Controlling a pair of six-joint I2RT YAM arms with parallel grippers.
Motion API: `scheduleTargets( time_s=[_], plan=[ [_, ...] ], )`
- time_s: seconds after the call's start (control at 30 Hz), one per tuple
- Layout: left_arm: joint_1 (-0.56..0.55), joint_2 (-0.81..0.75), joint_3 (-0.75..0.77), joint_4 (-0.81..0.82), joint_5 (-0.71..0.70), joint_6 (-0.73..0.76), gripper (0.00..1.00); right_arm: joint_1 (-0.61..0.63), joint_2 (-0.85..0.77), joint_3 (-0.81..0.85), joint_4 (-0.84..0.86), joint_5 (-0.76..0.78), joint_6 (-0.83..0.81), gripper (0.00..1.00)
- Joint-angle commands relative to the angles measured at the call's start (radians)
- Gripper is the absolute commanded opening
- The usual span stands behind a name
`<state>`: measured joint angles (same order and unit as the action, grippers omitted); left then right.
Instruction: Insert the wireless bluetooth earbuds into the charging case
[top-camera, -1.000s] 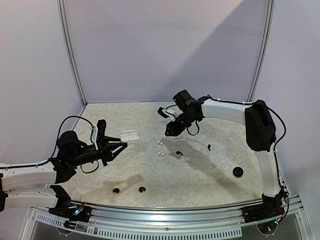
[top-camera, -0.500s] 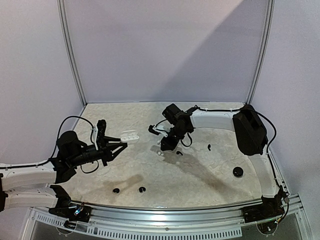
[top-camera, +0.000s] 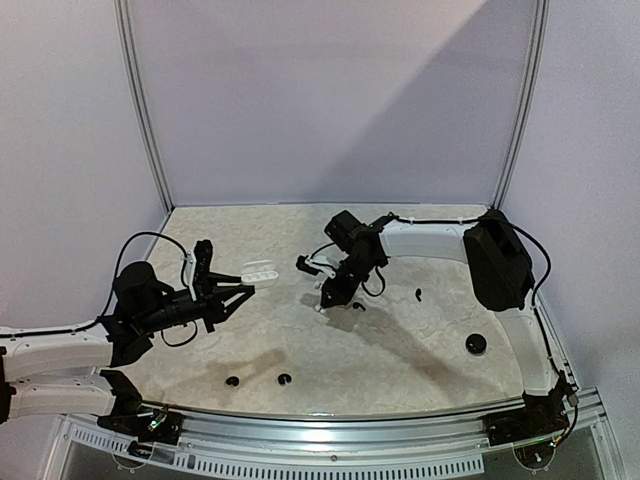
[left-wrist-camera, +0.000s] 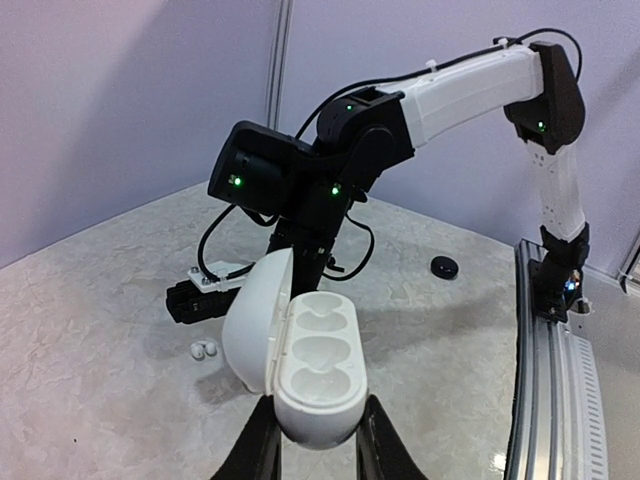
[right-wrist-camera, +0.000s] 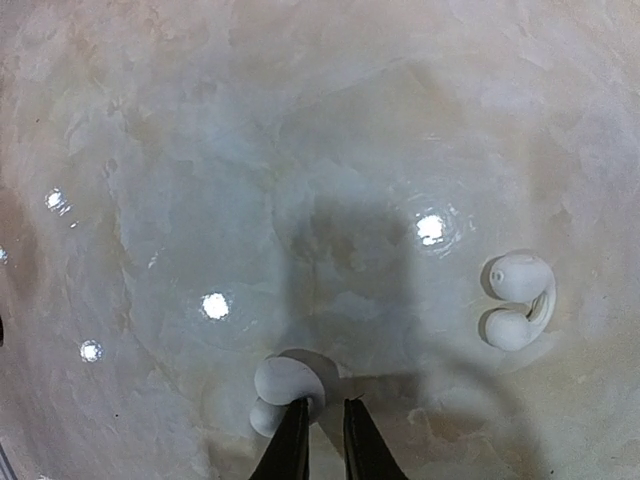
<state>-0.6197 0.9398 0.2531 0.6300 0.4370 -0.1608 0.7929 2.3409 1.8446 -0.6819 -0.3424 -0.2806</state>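
Presently, at the left edge of the tabletop (top-camera: 400, 360), the left gripper (left-wrist-camera: 318, 408) is clamped tight on the base of the white charging case (left-wrist-camera: 318, 365), one finger pressed against each side. The case is held clear of the surface. Its lid (left-wrist-camera: 255, 320) is swung open and stands up beside the base, and the moulded hollows inside the base face upward in plain view.

Along the near edge, left of centre, a black earbud (top-camera: 232, 381) lies on the surface. Another black earbud (top-camera: 284, 379) lies near it on the right, the two not touching.

At the middle of the tabletop the right gripper (right-wrist-camera: 320, 415) points down at the surface at a slant, its fingers drawn close together with only a narrow slit between them. A white earbud (right-wrist-camera: 283, 383) lies right at the fingertips, and the wrist view shows it against the tip of one finger. Whether it is actually pinched between the fingers cannot be told. A second white earbud (right-wrist-camera: 518, 300) rests on the surface near the first, well clear of both fingers. From above, the gripper body hides most of this pair.

Just right of the right gripper a third black earbud (top-camera: 357, 305) lies on the surface. A fourth black earbud (top-camera: 418, 294) lies further toward the right edge. A round black object (top-camera: 476, 344) sits nearer the right near corner, well apart from all the earbuds; its kind cannot be made out
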Motion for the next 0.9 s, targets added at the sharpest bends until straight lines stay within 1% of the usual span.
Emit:
scheduleTargets(
  time_s=[0.0, 0.3, 0.6, 0.87],
  plan=[
    [0.008, -0.015, -0.015, -0.004, 0.005, 0.022, 0.0, 0.01, 0.005, 0.013, -0.03, -0.057, -0.017, 0.14],
    [0.008, -0.017, -0.02, -0.007, 0.006, 0.034, 0.0, 0.016, 0.013, 0.014, -0.012, -0.075, 0.011, 0.15],
    [0.008, -0.023, -0.026, -0.006, 0.009, 0.051, 0.0, 0.028, 0.031, 0.019, -0.021, -0.074, 0.024, 0.18],
    [0.008, -0.028, -0.032, -0.005, 0.012, 0.065, 0.0, 0.038, 0.036, 0.027, -0.046, -0.095, 0.037, 0.18]
  ],
)
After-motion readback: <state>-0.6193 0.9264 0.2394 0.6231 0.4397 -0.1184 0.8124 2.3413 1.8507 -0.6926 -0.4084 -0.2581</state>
